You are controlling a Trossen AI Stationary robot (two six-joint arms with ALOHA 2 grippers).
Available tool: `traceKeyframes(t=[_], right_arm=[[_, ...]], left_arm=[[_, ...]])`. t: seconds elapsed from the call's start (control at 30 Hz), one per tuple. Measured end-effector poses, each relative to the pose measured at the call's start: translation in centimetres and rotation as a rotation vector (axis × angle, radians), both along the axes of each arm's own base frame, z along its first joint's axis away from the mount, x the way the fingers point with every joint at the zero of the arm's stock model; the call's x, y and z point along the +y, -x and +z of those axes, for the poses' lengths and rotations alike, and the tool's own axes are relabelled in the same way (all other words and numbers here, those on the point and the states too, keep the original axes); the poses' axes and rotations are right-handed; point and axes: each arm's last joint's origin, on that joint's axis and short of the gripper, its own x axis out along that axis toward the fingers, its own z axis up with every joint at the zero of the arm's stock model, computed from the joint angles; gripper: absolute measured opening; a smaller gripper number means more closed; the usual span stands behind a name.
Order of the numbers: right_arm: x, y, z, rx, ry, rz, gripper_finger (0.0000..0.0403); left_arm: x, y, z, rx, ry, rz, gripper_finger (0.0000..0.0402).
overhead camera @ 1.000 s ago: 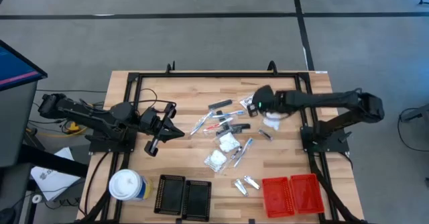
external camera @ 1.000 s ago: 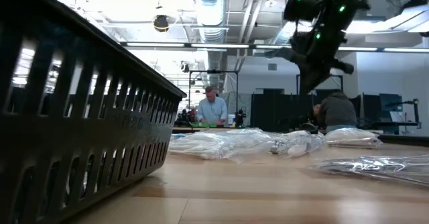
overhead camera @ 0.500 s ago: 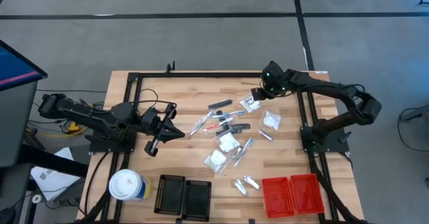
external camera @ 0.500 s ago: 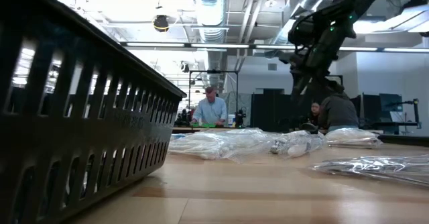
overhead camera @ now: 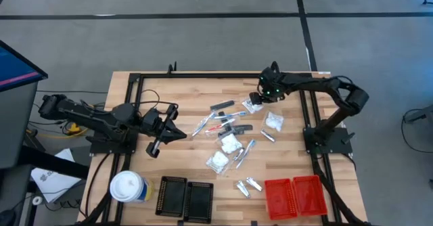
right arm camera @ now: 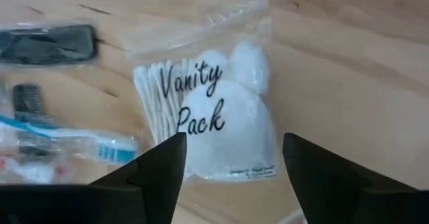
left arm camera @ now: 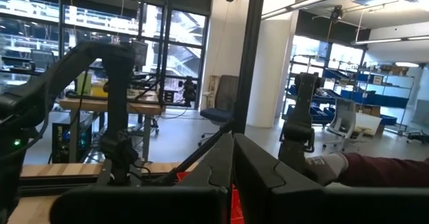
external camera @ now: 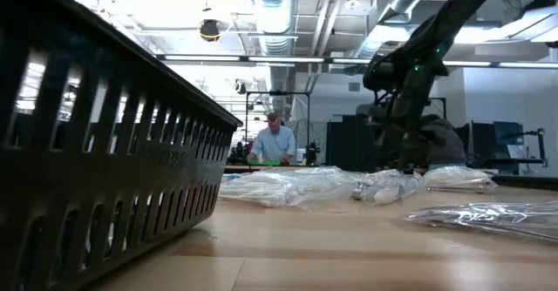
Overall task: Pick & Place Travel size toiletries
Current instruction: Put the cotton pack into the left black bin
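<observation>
The travel size toiletries lie scattered mid-table: white puffy packets, thin sticks, a dark bar and silvery sachets. A clear bag printed "Vanity Pack", holding cotton swabs and cotton balls, lies flat on the wood at the far right of the group. My right gripper is open and hangs over this bag, one finger on each side of it, apart from it. My left gripper waits shut at the table's left, holding nothing.
Two black ribbed trays and two red ones stand along the near edge. The white-topped canister is at the near left. A black frame rail runs along the far side. The black tray wall fills the low view's left.
My right gripper has swung from beside the white packet at the right toward the table's far edge, and it now stands over the Vanity Pack bag. That white packet lies uncovered on the table. My left arm has kept still.
</observation>
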Motion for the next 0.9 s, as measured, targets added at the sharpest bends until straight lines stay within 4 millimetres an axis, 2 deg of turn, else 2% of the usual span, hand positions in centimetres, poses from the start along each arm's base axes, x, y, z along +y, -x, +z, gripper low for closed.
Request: traceKeyframes(t=[0.27,0.5,0.63,0.77,0.9], right_arm=[[-0.1,-0.4,-2.0,0.055,-0.053,-0.01,0.0186],[0.0,-0.8,-2.0,0.057,-0.05,0.022,0.0115],[0.5,-1.2,-0.9,0.037,-0.018,0.065,0.0062],[1.3,-1.8,1.1,-0.046,0.057,0.109,0.0015],[2.9,-2.5,4.1,-0.145,0.181,0.141,0.002]], left_arm=[[0.0,0.0,0.0,0.0,0.0,0.0,0.0008],[0.0,0.0,0.0,0.0,0.0,-0.001,0.0008],[0.0,0.0,0.0,0.001,-0.001,-0.001,0.0008],[0.0,0.0,0.0,0.003,-0.002,-0.001,0.0008],[0.0,0.0,-0.1,0.006,-0.003,-0.001,0.0008]])
